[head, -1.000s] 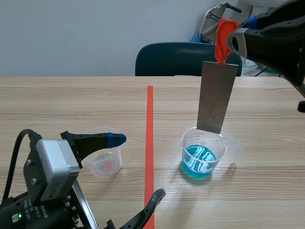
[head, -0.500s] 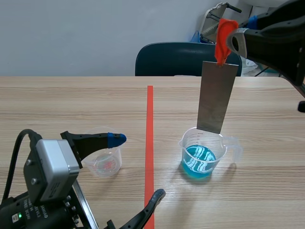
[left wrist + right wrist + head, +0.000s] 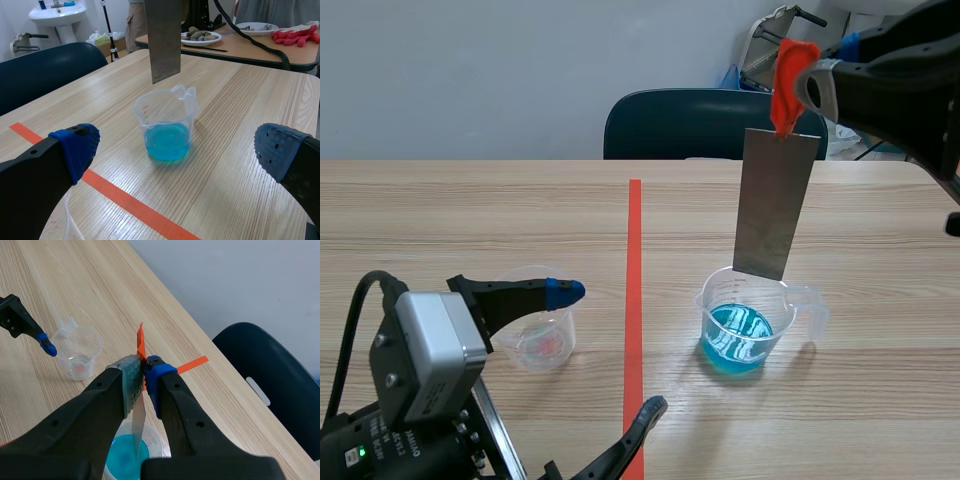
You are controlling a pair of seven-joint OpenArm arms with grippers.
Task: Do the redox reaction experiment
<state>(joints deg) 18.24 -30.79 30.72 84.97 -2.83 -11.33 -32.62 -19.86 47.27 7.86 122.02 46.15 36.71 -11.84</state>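
Observation:
A grey metal strip [image 3: 775,204] with an orange-red tab [image 3: 788,84] at its top hangs upright over a clear beaker of blue liquid [image 3: 739,325]. Its lower edge is level with the beaker's rim. My right gripper [image 3: 142,371] is shut on the strip [image 3: 138,420] at the tab, high above the beaker [image 3: 129,457]. My left gripper [image 3: 175,150] stands open low at the near left, its fingers wide apart, facing the beaker [image 3: 167,131] and the strip [image 3: 162,37]. A small clear cup [image 3: 540,332] with a reddish trace at its bottom sits by the left gripper's upper fingertip [image 3: 563,291].
An orange-red tape line [image 3: 634,300] runs down the table's middle. A dark blue chair [image 3: 705,125] stands behind the far edge. In the left wrist view another table [image 3: 260,42] holds a plate and red gloves.

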